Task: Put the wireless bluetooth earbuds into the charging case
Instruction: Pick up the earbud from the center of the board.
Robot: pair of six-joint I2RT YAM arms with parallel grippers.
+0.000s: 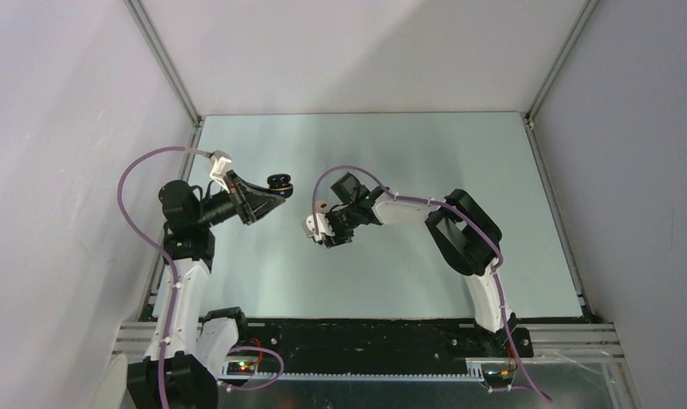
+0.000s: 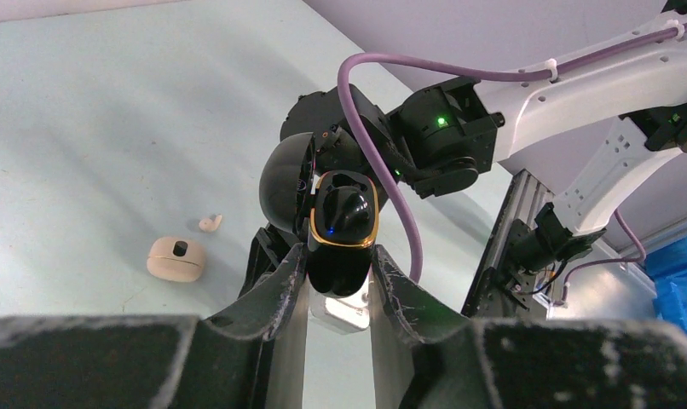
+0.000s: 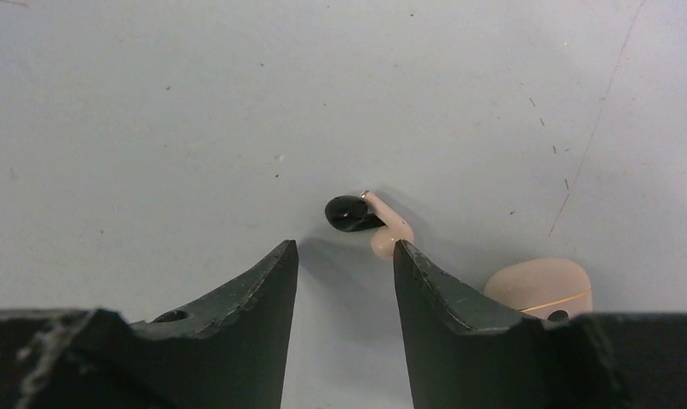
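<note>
A small beige charging case (image 2: 176, 258) with a dark dot lies shut on the table; it also shows in the right wrist view (image 3: 536, 288) and the top view (image 1: 323, 206). One beige earbud with a dark tip (image 3: 370, 217) lies beside it, small in the left wrist view (image 2: 210, 223). My right gripper (image 3: 344, 249) is open just above the table, and the earbud sits right past its right fingertip. My left gripper (image 2: 340, 253) is raised and shut on a second case, glossy black with a gold rim (image 2: 343, 223), lid open and a blue light on. The other earbud is not clearly visible.
The right arm's wrist and purple cable (image 2: 442, 128) hang close behind the black case. Grey walls and aluminium frame posts (image 1: 165, 60) bound the pale green table (image 1: 425, 145). The arm bases stand on a black rail (image 1: 366, 341) at the near edge.
</note>
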